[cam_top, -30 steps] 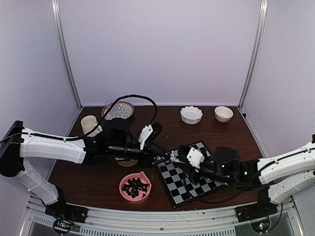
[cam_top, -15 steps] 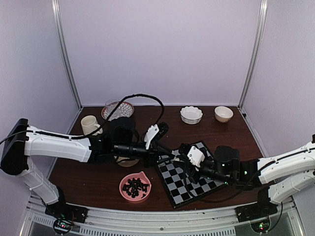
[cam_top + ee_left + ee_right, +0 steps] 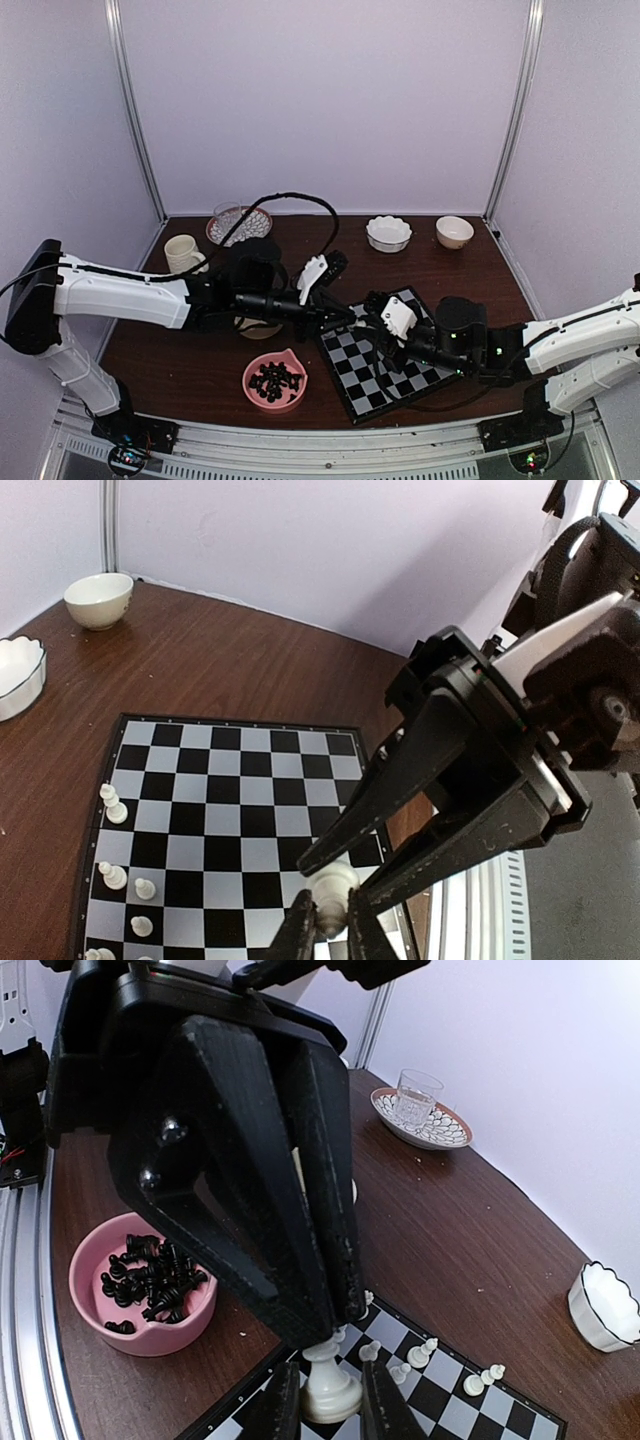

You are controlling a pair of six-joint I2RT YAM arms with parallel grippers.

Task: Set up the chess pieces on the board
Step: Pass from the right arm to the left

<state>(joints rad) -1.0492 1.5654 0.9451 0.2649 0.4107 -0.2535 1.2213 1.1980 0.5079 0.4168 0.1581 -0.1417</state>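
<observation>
The board lies angled at the table's front centre. Both grippers meet over its left corner on one cream-white chess piece. My left gripper is shut on the piece's upper part. My right gripper is shut on its wide base. Whether the base rests on the board I cannot tell. Several small white pieces stand along the board's left edge. A pink bowl holds the black pieces.
A cream mug and a glass on a patterned plate stand at back left. At the back right are a white scalloped bowl and a small cream bowl.
My left arm has reached further right to the right gripper, and its fingers have closed onto the white piece. The right arm has not moved.
</observation>
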